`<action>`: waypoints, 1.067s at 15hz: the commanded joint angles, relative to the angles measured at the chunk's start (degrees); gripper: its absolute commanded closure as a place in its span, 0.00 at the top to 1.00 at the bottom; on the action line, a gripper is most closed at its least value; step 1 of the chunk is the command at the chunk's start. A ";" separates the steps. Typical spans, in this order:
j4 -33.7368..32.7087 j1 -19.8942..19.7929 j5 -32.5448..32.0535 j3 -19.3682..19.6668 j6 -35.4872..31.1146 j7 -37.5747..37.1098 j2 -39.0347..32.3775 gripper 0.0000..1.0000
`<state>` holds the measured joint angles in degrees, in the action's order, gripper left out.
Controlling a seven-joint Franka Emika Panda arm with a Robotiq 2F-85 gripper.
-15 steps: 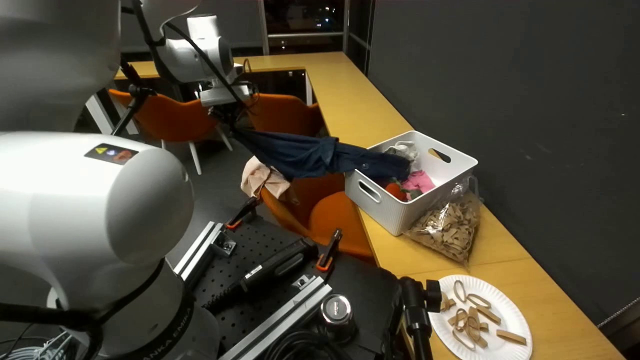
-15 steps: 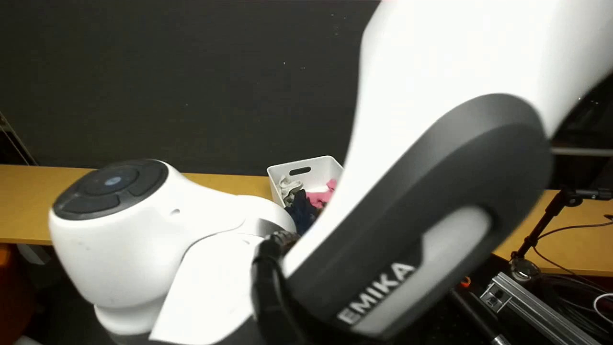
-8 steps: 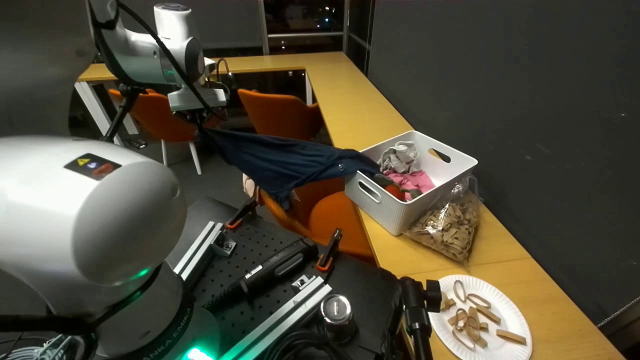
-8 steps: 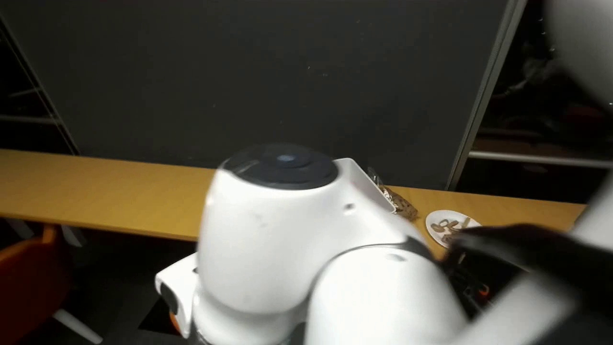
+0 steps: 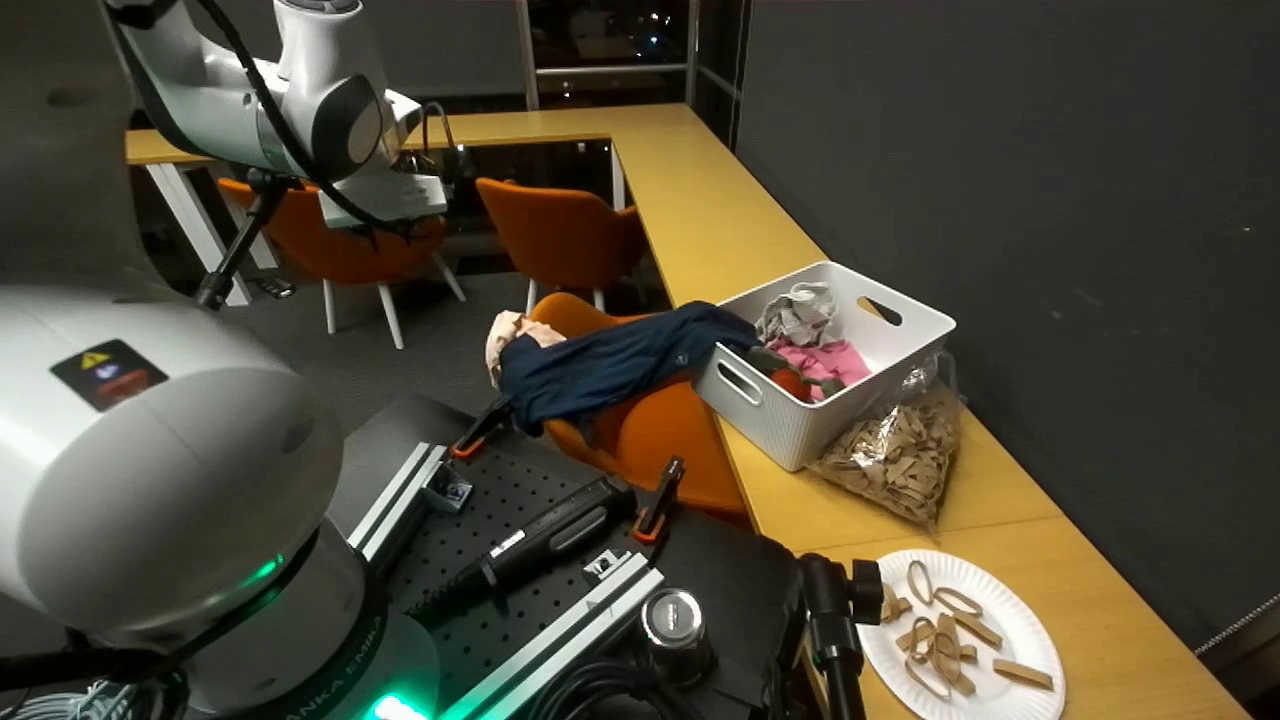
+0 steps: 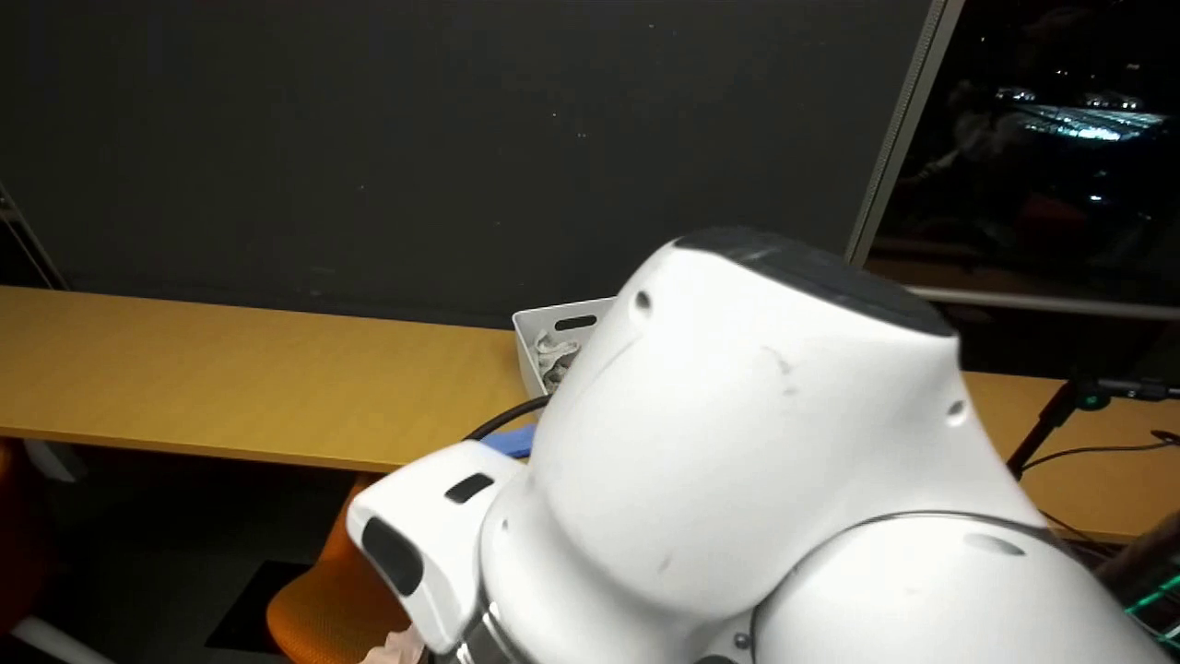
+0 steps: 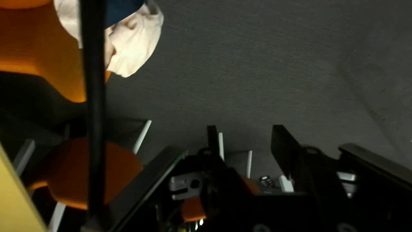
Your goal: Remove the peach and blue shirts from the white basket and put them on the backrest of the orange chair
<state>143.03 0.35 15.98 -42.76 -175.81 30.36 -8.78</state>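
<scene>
The blue shirt (image 5: 610, 365) stretches from the white basket (image 5: 765, 430) across the near orange chair (image 5: 670, 440). One end lies over the basket's rim; the other lies on the backrest over the peach shirt (image 5: 512, 335). In the wrist view both the peach shirt (image 7: 135, 42) and a corner of the blue shirt (image 7: 120, 11) show at upper left. My gripper (image 7: 244, 129) is open, with nothing between its fingers. In an exterior view the gripper (image 5: 385, 235) is above and left of the chair, apart from the shirts. The arm hides much of the basket (image 6: 532, 325) elsewhere.
The basket also holds pink (image 5: 835, 362) and grey (image 5: 800, 315) cloths. A bag of rubber bands (image 5: 895, 450) leans by it. A paper plate (image 5: 1010, 700) lies on the table (image 5: 740, 240). Other orange chairs (image 5: 560, 230) stand behind. A black clamped board (image 5: 430, 560) is in front.
My gripper pulled the blue shirt left out of the basket and then let go. The shirt's free end has dropped over the chair backrest. The arm has moved left and away.
</scene>
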 commanded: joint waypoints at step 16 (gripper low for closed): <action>-1.48 -5.59 -5.23 30.74 -9.61 -7.29 15.46 1.00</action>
<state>146.01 -8.66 9.47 -19.02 -187.58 22.00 7.12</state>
